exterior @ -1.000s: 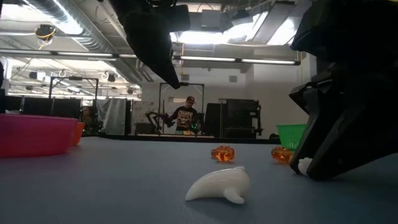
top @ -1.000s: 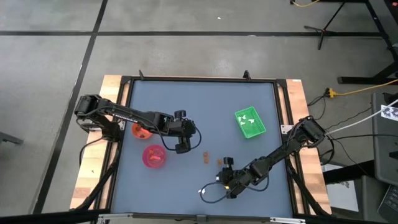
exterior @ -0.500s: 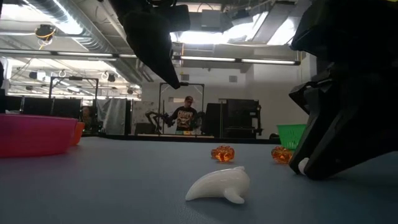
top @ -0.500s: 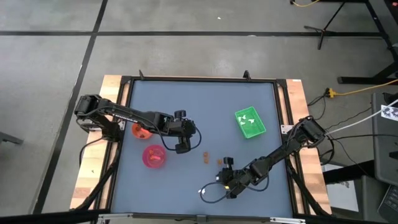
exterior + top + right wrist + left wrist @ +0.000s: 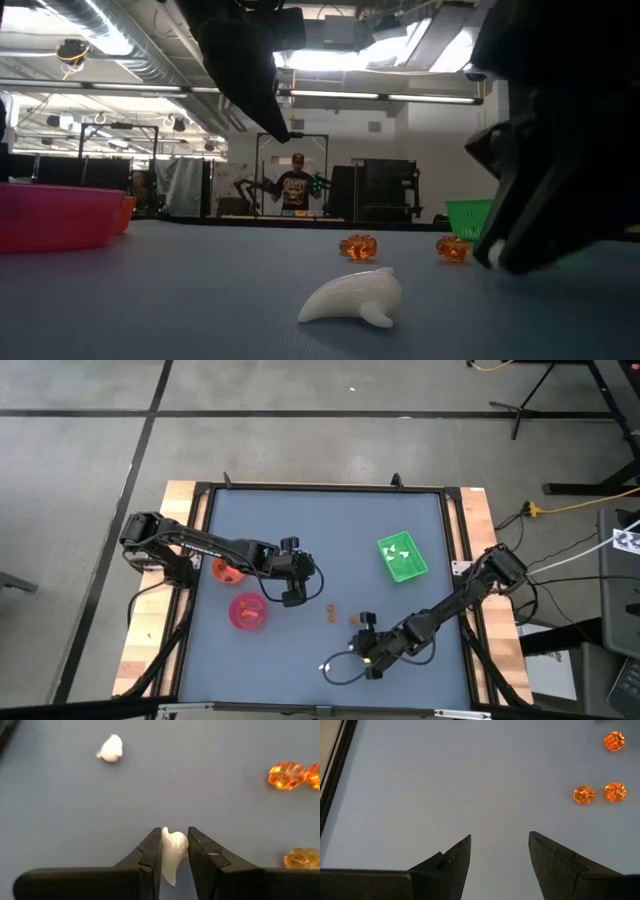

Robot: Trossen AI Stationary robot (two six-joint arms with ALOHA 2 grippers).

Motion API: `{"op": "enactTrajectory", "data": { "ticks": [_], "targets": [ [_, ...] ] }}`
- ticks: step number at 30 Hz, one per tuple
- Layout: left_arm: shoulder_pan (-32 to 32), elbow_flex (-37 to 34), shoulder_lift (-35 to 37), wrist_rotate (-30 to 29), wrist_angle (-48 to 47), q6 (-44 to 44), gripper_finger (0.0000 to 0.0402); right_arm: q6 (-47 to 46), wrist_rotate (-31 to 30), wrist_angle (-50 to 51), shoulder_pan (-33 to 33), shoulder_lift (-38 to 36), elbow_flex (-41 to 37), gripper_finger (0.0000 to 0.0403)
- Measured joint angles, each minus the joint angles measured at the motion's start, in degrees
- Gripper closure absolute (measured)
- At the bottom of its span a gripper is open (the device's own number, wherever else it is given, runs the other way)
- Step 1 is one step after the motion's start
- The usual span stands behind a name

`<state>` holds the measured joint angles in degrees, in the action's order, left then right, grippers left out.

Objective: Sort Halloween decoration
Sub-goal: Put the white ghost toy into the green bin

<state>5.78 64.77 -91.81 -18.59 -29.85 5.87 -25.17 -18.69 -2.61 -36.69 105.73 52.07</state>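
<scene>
My right gripper (image 5: 175,851) is near the table's near edge (image 5: 366,656), shut on a small white irregular piece (image 5: 172,849). A second white piece (image 5: 352,297) lies loose on the table close by (image 5: 110,749). Three orange pieces (image 5: 583,794) lie between the two grippers (image 5: 331,613). My left gripper (image 5: 499,845) hangs open above the table beside the pink bowl (image 5: 247,610), touching nothing. An orange bowl (image 5: 228,570) sits behind the pink one. White pieces lie in the green tray (image 5: 414,568). My right gripper pinches the white piece by its upper rounded part (image 5: 175,840) between the two fingers (image 5: 150,854). The piece's narrower end sticks back between them. In the low view the piece (image 5: 492,255) shows at the fingertips, low over the table; whether it touches the table, I cannot tell.
The pink bowl (image 5: 55,215) and orange bowl stand at the table's left. The green tray (image 5: 470,217) is toward the far right. The blue table top (image 5: 330,530) is bare along its far edge. A person (image 5: 297,188) stands in the room beyond.
My right gripper has risen a little with the white piece held between its fingers. The loose white piece and the orange pieces have stayed where they were.
</scene>
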Motion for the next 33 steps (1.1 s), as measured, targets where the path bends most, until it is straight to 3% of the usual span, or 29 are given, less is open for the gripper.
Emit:
{"op": "enactTrajectory", "data": {
  "ticks": [15, 25, 33],
  "targets": [
    [0.00, 0.00, 0.00, 0.00, 0.42, 0.00, 0.0218, 1.40, -2.49, 15.61, -0.02, -12.71, 0.07, 0.0327],
    [0.00, 0.00, -0.02, 0.00, 1.04, 0.00, 0.0218, 3.21, -12.44, 37.77, 2.57, -26.35, 0.15, 0.0327],
    [0.00, 0.00, -0.02, -0.01, 1.18, 0.00, 0.0218, 3.26, -16.73, 58.88, 10.70, -31.56, 0.15, 0.0327]
  ]
}}
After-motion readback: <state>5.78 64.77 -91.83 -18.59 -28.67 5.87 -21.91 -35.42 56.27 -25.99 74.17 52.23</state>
